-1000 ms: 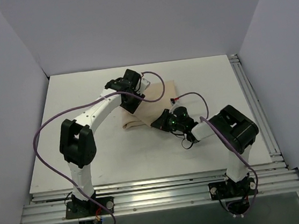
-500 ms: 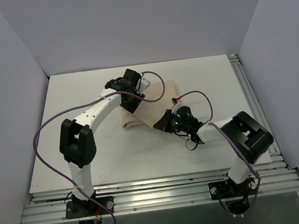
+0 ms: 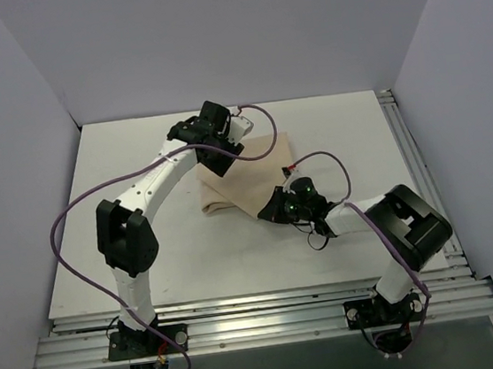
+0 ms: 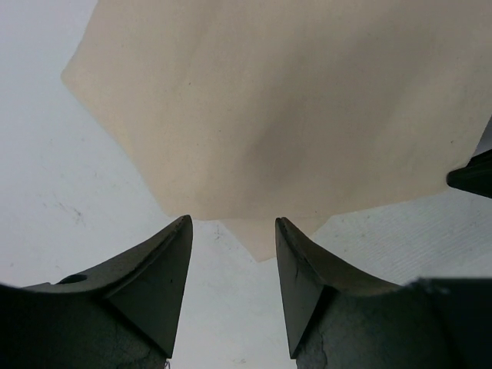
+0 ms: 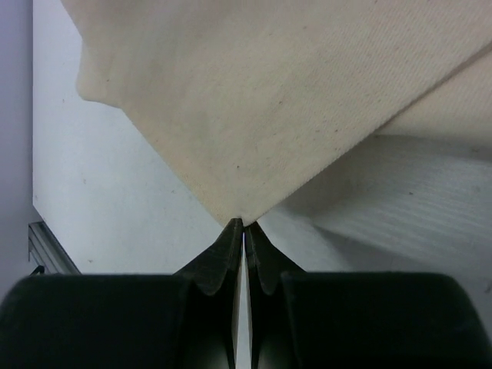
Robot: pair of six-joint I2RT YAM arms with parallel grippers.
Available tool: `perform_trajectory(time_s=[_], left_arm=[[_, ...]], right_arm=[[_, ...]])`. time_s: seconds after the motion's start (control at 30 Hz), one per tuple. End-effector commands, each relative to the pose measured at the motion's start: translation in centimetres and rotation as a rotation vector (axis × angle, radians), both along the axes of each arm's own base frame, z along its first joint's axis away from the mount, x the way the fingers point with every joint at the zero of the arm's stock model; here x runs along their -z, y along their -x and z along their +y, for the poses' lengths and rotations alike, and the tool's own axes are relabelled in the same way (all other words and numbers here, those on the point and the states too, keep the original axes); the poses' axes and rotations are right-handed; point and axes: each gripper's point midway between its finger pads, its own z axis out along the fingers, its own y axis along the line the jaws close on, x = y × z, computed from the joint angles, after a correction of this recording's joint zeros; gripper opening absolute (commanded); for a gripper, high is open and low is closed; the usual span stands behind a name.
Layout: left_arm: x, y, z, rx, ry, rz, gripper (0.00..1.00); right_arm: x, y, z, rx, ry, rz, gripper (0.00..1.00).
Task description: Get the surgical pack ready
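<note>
– both arms were at the tan cloth sheet (image 3: 248, 180) just then. what had changed?
– little, but it counted. over the last second the left gripper (image 4: 233, 224) had drawn back a bit toward the far side of the table (image 3: 348, 137). its fingers (image 4: 165, 261) stood apart with nothing between them. a corner of the sheet lay flat just ahead of the tips, not held.
– and the right one?
– the right gripper (image 5: 244, 224) was squeezed together on the near corner of the sheet, with the very tip of the fabric pinched in its jaws. its elbow had swung out to the right, while the tip itself had barely shifted.
– so where was the sheet?
– it lay folded in the middle of the table, between the two grippers, with one layer showing over another along one edge. from the right wrist the pinched corner looked slightly raised, with a shadow under it.
– meaning what for the pack?
– i judged the left arm was done with its side, or had let it go. the right was then the only one holding, so the next grip would fall to the left. whether anything lay wrapped inside i couldn't tell, because the cloth hid it.
</note>
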Motion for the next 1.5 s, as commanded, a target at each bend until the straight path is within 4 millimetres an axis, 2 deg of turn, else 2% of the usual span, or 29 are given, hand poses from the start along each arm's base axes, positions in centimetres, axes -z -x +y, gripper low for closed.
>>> perform_trajectory(time_s=[0.0, 0.03, 0.07, 0.1, 0.13, 0.17, 0.2, 0.27, 0.4, 0.47, 0.57, 0.7, 0.8, 0.83, 0.93, 1.03, 1.13, 1.2, 1.27, 1.37, 1.47], left_arm=[[-1.0, 1.6, -0.6, 0.156, 0.027, 0.02, 0.56], [-0.4, 1.8, -0.4, 0.186, 0.016, 0.02, 0.55], [-0.2, 1.4, -0.6, 0.261, 0.004, -0.022, 0.55], [1.3, 2.6, 0.1, 0.308, -0.022, -0.008, 0.55], [1.8, 2.5, 0.3, 0.389, -0.053, -0.046, 0.56], [1.6, 1.8, -0.3, 0.427, -0.04, -0.117, 0.56], [2.5, 2.8, -0.2, 0.477, -0.042, -0.12, 0.56], [2.0, 2.1, -1.0, 0.567, -0.048, -0.205, 0.59], [1.6, 2.6, -2.2, 0.732, -0.052, -0.278, 0.64], [2.9, 3.1, -2.3, 0.799, -0.074, -0.27, 0.65], [4.3, 3.1, -2.4, 0.819, -0.074, -0.283, 0.65], [4.4, 3.0, -2.8, 0.844, -0.073, -0.306, 0.64], [4.7, 4.4, -2.5, 0.91, -0.074, -0.243, 0.61], [5.1, 5.5, -2.0, 0.944, -0.078, -0.189, 0.61], [5.1, 6.3, -1.8, 0.962, -0.068, -0.156, 0.61], [5.2, 6.0, -1.8, 0.957, -0.071, -0.176, 0.61], [5.1, 6.0, -1.9, 0.958, -0.067, -0.181, 0.62], [5.8, 5.8, -1.6, 0.961, -0.089, -0.176, 0.62], [6.7, 4.7, -1.3, 0.933, -0.133, -0.215, 0.6], [6.7, 3.0, -1.4, 0.891, -0.158, -0.279, 0.5], [6.1, 2.7, -2.0, 0.882, -0.134, -0.28, 0.42]], right_arm=[[-2.2, 0.3, -1.4, 0.0, 0.026, -0.044, 0.0], [-1.9, 0.2, -2.4, 0.02, 0.046, -0.026, 0.0], [-2.4, 0.1, -2.9, 0.025, 0.048, -0.038, 0.0], [-1.9, 0.2, -3.4, 0.024, 0.071, -0.035, 0.0], [-1.4, 0.0, -4.1, 0.038, 0.082, -0.026, 0.0], [-1.2, 0.0, -4.2, 0.033, 0.081, -0.022, 0.0], [-1.0, -0.1, -4.1, 0.029, 0.076, -0.027, 0.0], [0.0, -0.3, -4.1, 0.028, 0.088, -0.01, 0.0], [1.3, -0.5, -3.8, 0.031, 0.078, 0.002, 0.0], [2.1, -0.4, -3.8, 0.038, 0.079, 0.019, 0.0], [1.8, -0.7, -3.4, 0.038, 0.059, 0.005, 0.0], [0.8, -1.1, -2.4, 0.024, 0.041, -0.015, 0.0], [0.2, -1.1, -1.4, -0.002, 0.023, -0.025, 0.0], [0.2, -1.1, -1.2, -0.007, 0.021, -0.025, 0.0], [0.1, -1.0, -0.9, -0.021, 0.011, -0.025, 0.0], [0.1, -0.7, 0.0, -0.053, 0.007, -0.023, 0.0], [0.4, -0.4, 0.0, -0.059, 0.011, -0.015, 0.0], [0.4, -0.4, 0.0, -0.06, 0.011, -0.015, 0.0], [0.4, -0.5, 0.2, -0.063, 0.005, -0.014, 0.0], [0.5, -0.7, 0.5, -0.064, -0.001, -0.01, 0.0], [0.7, -0.9, 0.6, -0.063, -0.005, -0.006, 0.0]])
